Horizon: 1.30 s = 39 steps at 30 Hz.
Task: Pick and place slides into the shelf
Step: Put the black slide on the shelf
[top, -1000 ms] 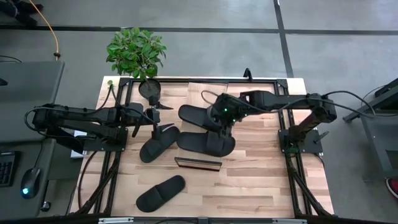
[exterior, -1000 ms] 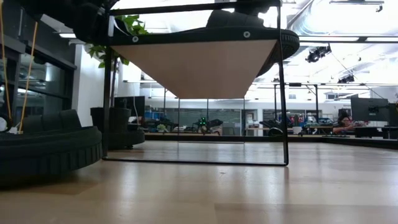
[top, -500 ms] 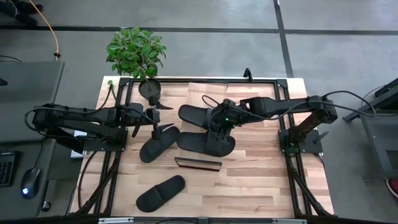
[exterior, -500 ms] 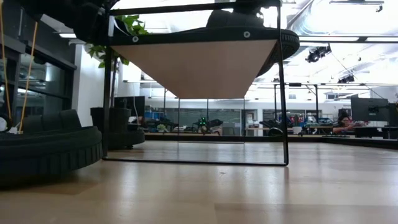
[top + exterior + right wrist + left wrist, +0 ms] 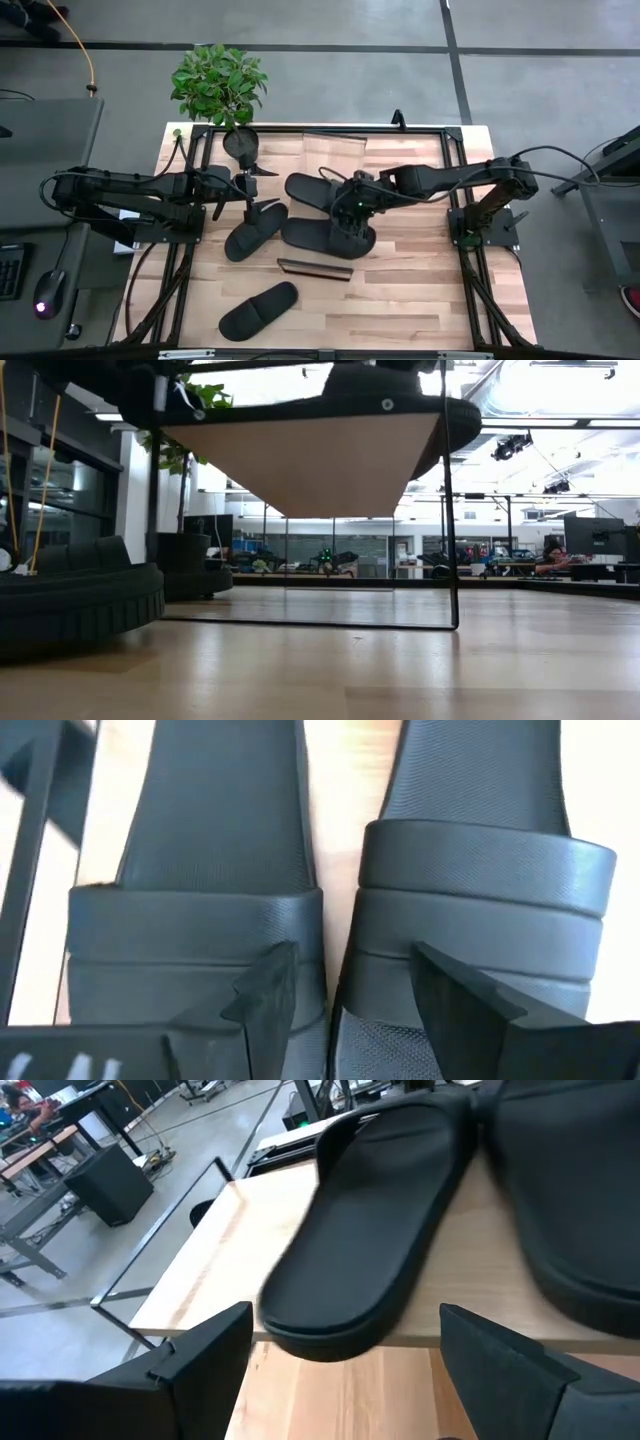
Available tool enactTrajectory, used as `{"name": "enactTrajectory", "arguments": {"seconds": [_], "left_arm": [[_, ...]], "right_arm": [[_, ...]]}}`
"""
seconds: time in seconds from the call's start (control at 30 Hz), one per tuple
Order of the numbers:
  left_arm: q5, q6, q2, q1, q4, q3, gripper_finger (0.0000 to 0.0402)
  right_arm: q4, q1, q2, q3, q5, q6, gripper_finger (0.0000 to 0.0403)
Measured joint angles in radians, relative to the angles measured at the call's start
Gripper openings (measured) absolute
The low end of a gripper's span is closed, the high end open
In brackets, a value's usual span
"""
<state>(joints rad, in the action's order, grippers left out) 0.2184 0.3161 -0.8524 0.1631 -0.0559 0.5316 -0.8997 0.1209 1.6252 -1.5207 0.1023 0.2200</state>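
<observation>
Two slides (image 5: 318, 190) lie paired on the shelf (image 5: 335, 150), a third slide (image 5: 255, 230) on the table beside it; the right gripper (image 5: 352, 207) sits at their adjoining straps, apparently aligning them, its grip indiscernible, while the left gripper (image 5: 245, 187) waits wide apart.

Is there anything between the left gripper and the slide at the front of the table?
Yes: another slide lies between the left gripper and the front slide, right across the straight path.

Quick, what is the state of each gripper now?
Left gripper: open, holding nothing, near a slide.
Right gripper: fingers apart over two slides' straps; a grip cannot be told.
</observation>
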Motion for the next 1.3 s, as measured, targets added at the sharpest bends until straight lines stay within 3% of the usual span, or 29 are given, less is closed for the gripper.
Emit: {"name": "enactTrajectory", "arguments": {"seconds": [0.43, 0.73, 1.3], "left_arm": [[0.002, 0.0, 0.0, 0.0, 0.0, 0.0, 0.0303], [0.002, -0.005, 0.0, 0.0, 0.001, 0.0, 0.0303], [0.003, -0.008, 0.0, 0.0, 0.001, 0.0, 0.0303]], "right_arm": [[-0.021, 0.012, 0.002, -0.06, -0.211, -0.03, 0.0188], [-0.064, 0.026, 0.002, -0.061, 0.144, 0.035, 0.0188], [-0.082, 0.11, 0.031, -0.041, 0.103, 0.118, 0.0188]]}}
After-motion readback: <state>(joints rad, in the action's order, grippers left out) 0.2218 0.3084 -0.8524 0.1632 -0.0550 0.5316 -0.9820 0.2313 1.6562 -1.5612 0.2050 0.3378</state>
